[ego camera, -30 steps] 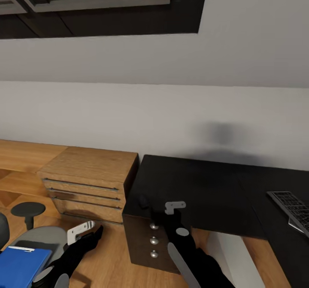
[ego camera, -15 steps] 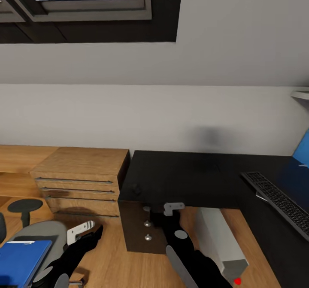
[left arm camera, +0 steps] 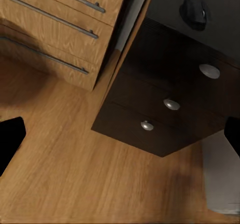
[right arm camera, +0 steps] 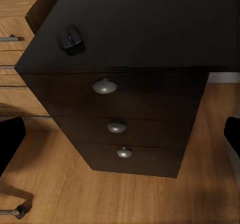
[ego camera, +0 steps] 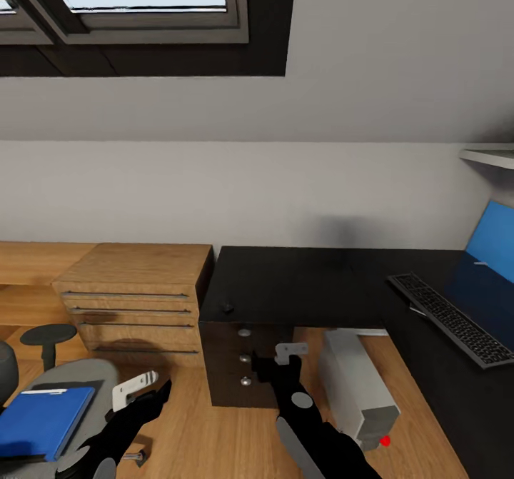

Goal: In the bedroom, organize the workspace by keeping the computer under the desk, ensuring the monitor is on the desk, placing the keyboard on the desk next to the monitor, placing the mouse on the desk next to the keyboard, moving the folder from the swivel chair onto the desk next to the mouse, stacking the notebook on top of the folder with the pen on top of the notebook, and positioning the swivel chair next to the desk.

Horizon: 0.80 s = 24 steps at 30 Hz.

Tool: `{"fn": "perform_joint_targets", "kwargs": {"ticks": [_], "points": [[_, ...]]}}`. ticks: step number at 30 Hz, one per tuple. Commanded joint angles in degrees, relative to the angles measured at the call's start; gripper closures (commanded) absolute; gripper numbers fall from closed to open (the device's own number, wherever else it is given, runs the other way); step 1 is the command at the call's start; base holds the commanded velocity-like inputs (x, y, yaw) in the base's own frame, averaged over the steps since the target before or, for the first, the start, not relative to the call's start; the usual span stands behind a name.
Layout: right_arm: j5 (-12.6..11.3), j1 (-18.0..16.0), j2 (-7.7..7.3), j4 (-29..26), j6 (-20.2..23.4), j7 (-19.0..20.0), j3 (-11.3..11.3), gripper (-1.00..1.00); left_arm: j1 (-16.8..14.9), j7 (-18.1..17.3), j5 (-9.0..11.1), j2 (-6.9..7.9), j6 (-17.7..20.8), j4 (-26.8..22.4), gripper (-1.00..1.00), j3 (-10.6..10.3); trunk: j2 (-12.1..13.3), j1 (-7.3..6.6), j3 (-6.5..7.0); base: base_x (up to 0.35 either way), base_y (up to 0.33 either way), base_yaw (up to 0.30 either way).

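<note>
From the head view, our left gripper (ego camera: 135, 385) and right gripper (ego camera: 289, 354) hang empty, jaws spread; the folder (ego camera: 43, 422) lies on the swivel chair (ego camera: 89, 379) at eight o'clock, the keyboard (ego camera: 450, 318) on the desk (ego camera: 300, 286) at three, the computer (ego camera: 357, 386) beneath. Through both wrist views, the mouse (left arm camera: 195, 13) (right arm camera: 71, 39) sits near the desk's corner, where we judge a careless sweep could knock it off, though open floor (left arm camera: 75, 174) surrounds the drawers (right arm camera: 120, 129).

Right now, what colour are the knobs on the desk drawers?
Silver, against dark drawer fronts; the knobs show best in the right wrist view.
</note>
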Motion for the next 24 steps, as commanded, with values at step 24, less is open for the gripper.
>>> {"fn": "perform_joint_targets", "kwargs": {"ticks": [24], "points": [[-0.2,-0.1,0.68,31.2,-22.3,-0.5,1.7,-1.0,0.0,0.0,-5.4,0.0,-26.5,36.7,-1.0,-1.0,-0.1,0.01,-0.06,-0.003,0.001,-0.001]]}}
